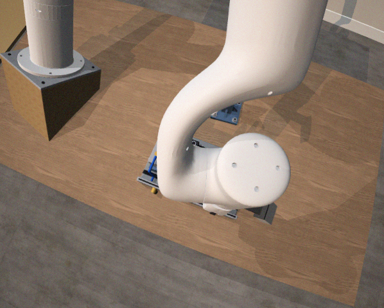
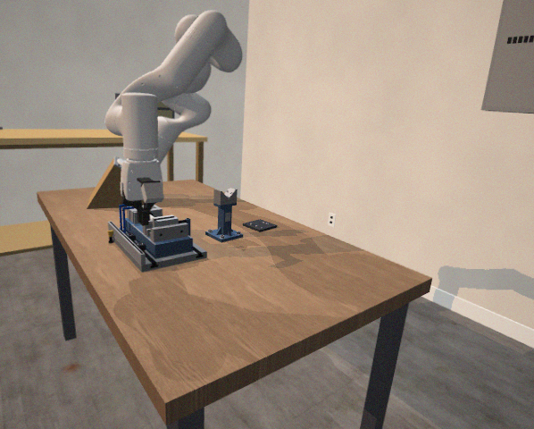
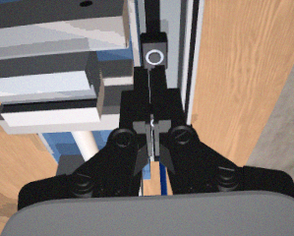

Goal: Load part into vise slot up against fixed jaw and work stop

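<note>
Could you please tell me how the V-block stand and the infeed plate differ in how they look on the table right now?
The V-block stands upright on a blue post with a flanged foot, grey notch on top; the infeed plate lies flat and low. The V-block is blue and grey, while the plate is dark, nearly black. The V-block sits nearer the vise; the plate lies beyond it, toward the wall. Both rest on the wooden table, and neither carries a part.
</note>
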You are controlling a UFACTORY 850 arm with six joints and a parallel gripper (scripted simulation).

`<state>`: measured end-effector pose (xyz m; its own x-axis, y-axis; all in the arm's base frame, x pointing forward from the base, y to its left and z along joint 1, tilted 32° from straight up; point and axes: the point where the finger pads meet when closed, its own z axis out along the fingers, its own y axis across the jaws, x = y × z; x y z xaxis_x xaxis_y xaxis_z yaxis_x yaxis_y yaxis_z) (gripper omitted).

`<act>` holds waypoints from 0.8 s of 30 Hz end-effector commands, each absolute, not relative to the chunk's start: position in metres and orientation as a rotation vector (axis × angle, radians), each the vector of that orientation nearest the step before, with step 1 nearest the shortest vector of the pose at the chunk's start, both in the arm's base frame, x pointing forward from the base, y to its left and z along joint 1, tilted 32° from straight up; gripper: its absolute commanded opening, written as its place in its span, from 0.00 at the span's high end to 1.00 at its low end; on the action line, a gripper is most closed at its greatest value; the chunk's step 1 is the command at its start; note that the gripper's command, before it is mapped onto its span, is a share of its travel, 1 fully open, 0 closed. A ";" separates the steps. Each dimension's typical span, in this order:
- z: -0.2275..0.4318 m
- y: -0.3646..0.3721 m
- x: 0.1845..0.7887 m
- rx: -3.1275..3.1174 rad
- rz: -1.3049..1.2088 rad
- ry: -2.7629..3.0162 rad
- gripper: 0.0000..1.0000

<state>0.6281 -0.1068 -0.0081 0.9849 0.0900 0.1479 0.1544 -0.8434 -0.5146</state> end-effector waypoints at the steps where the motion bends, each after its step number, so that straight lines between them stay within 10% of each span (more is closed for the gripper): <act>1: -0.009 -0.110 0.629 -2.580 -0.161 -0.171 1.00; 24: 0.003 -0.119 0.628 -2.580 -0.161 -0.171 1.00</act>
